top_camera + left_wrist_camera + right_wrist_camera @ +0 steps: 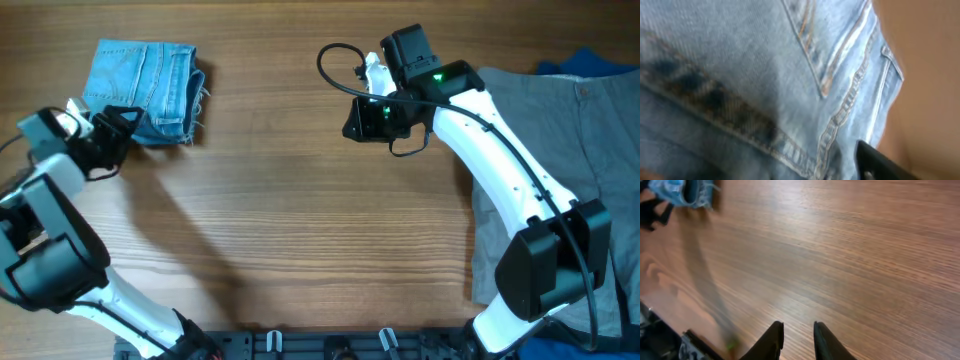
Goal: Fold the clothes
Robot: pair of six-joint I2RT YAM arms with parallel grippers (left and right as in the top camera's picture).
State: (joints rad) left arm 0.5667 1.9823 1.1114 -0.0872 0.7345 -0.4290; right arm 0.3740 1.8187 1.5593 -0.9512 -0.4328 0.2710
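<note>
Your jeans [145, 80] are sitting folded at the table's [300, 230] far-left corner, frayed edge facing the middle. Your left gripper [120, 125] is butting against their near edge, and it isn't clamped. Your right gripper [796, 339] is hovering empty, fingers slightly apart, over wide-open wood, with grey trousers [600, 150] crowding the right edge.

The jeans [140, 85] are faded woven denim, matt, with raised tan stitching and a frayed edge. Under them, the table [300, 230] is smooth wood grain with a soft sheen. The right arm [500, 160] has glossy white plastic shells.
</note>
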